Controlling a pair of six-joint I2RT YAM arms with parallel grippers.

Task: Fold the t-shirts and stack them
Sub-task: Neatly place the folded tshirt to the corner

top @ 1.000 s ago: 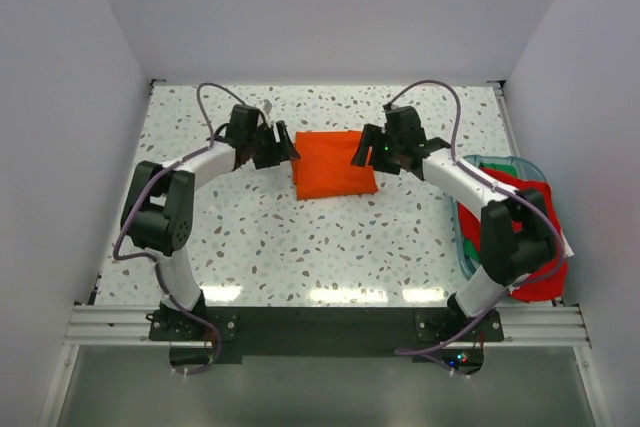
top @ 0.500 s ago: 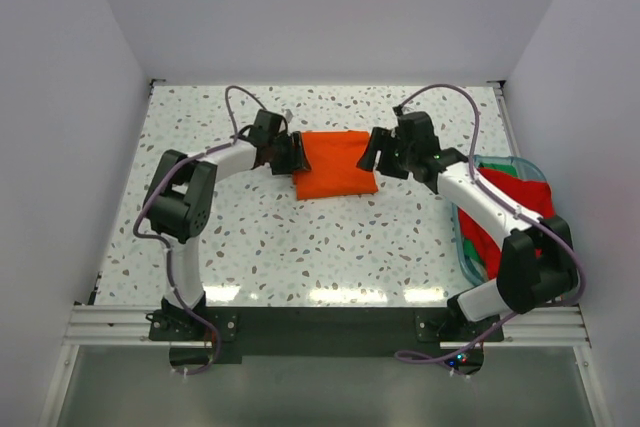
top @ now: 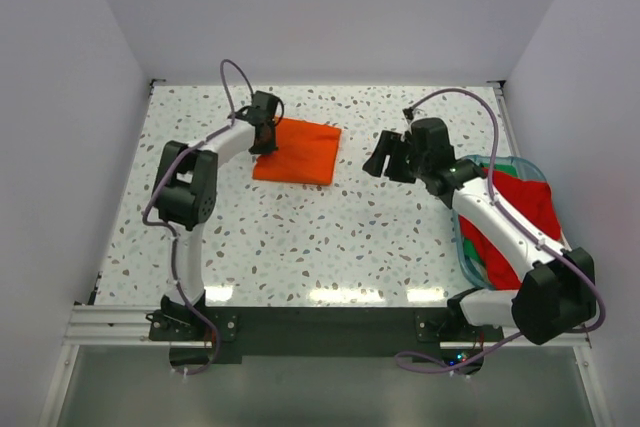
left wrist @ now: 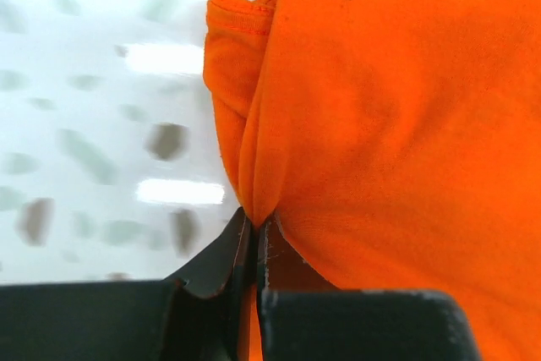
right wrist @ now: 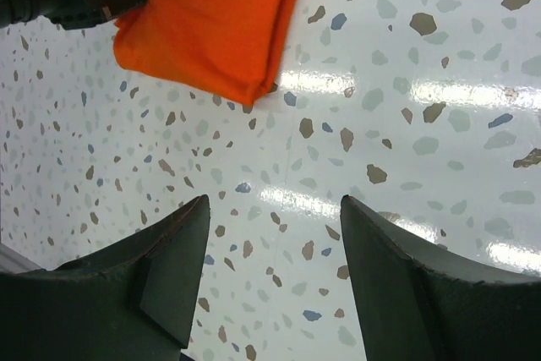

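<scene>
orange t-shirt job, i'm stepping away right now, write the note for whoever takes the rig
Grippers: the left gripper is shut on the left edge of the orange t-shirt. The right gripper is open and holds nothing, over bare table to the right of that shirt.
Things: the orange t-shirt lies as a folded rectangle on the far left-centre of the table. The red t-shirt sits bunched in the bin at the right edge.
Done: orange one folded.
Left: fold the red one and the green one under it, stack them all.
</scene>
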